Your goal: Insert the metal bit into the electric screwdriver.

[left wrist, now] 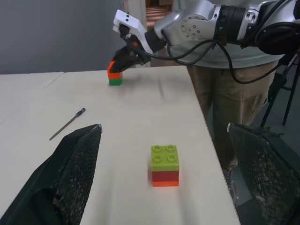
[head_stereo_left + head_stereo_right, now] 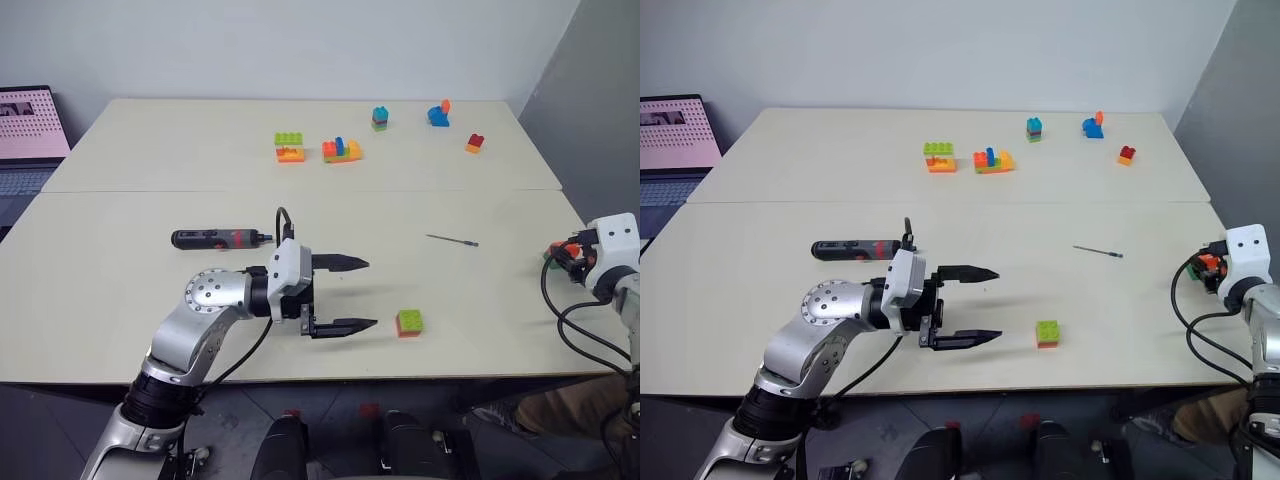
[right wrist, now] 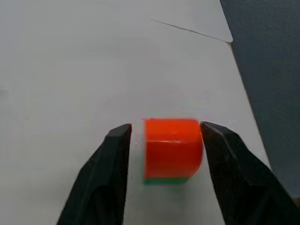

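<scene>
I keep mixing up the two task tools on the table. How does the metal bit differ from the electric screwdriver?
The metal bit is a bare, very thin grey rod; the electric screwdriver is far thicker, black with a red band. The bit is shorter than the screwdriver. The bit lies toward the robot's right, beyond the green-topped block; the screwdriver lies left, behind the left gripper. Both lie flat on the table, ungripped.

Screwdriver [image 2: 220, 238] on table [image 2: 150, 150] left; metal bit [image 2: 452, 240] well right
</scene>
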Robot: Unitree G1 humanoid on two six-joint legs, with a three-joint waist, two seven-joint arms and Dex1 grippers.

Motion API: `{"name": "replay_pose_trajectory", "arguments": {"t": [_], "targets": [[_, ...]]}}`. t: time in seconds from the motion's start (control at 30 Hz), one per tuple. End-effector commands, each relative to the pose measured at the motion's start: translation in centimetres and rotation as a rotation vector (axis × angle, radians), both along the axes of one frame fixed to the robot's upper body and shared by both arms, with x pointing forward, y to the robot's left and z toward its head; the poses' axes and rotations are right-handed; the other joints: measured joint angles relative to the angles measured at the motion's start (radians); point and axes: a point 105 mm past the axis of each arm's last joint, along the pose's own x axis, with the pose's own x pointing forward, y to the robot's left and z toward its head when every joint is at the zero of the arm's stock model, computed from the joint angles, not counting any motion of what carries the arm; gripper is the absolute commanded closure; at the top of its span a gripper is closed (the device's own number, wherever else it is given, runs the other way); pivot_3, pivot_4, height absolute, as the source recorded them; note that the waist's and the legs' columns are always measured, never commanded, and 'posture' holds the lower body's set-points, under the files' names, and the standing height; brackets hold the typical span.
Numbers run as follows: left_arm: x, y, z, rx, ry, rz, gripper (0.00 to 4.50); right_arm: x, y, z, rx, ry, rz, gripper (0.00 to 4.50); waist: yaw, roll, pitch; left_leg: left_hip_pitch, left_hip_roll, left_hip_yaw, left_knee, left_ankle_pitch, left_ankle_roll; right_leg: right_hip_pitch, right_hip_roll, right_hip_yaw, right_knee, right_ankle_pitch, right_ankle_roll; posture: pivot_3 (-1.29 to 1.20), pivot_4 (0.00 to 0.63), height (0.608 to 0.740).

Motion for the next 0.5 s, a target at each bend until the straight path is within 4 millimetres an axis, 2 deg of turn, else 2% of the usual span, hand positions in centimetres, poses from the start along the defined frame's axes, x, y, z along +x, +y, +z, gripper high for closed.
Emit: {"name": "replay_pose_trajectory", "arguments": {"t": [0.03, 0.13, 0.23, 0.3, 0.37, 0.5], "targets": [[0.0, 0.2, 0.2, 0.016, -0.017, -0.003, 0.00, -0.4, -0.2, 3.3, -0.007, -0.093, 0.020, 1.09, 0.000, 0.000, 0.000, 0.000, 0.000, 0.000, 0.000, 0.000, 0.000, 0.000, 0.000, 0.000, 0.000, 0.000, 0.000, 0.00, 0.150, 0.740], [0.2, 1.1, -0.8, 0.085, -0.032, 0.025, 0.00, -1.4, 0.7, 4.7, -0.061, -0.092, 0.139, 0.40, 0.000, 0.001, 0.000, 0.000, 0.000, 0.000, 0.000, 0.000, 0.000, 0.000, 0.000, 0.001, 0.000, 0.000, 0.000, 0.00, 0.150, 0.740], [0.3, 1.7, -1.0, 0.100, -0.011, 0.044, 0.00, -2.2, 2.2, 5.6, -0.141, -0.071, 0.267, 0.40, 0.001, 0.001, 0.000, 0.000, 0.000, 0.001, 0.000, 0.000, 0.000, 0.000, 0.000, 0.001, -0.001, 0.000, 0.000, 0.00, 0.150, 0.740], [0.4, 2.3, -1.3, 0.121, -0.015, 0.053, 0.00, -2.7, 3.8, 6.1, -0.180, -0.048, 0.390, 0.40, -0.001, 0.001, 0.000, 0.000, 0.000, 0.001, 0.000, 0.000, 0.000, 0.000, 0.000, 0.001, -0.001, 0.000, 0.000, 0.00, 0.150, 0.740], [0.3, 2.9, -1.6, 0.149, -0.025, 0.057, 0.00, -3.6, 7.5, 6.2, -0.193, -0.016, 0.616, 0.40, -0.004, 0.001, 0.000, 0.000, 0.000, 0.002, 0.000, 0.000, 0.000, -0.001, 0.000, 0.002, -0.001, -0.001, -0.001, 0.00, 0.150, 0.740], [0.2, 3.5, -2.1, 0.193, -0.033, 0.049, 0.00, -5.3, 12.5, 4.8, -0.204, 0.095, 0.914, 0.40, -0.003, 0.001, 0.000, 0.001, 0.002, 0.002, 0.000, 0.000, 0.000, -0.001, 0.002, 0.003, -0.001, -0.002, -0.003, 0.00, 0.150, 0.740]]}}
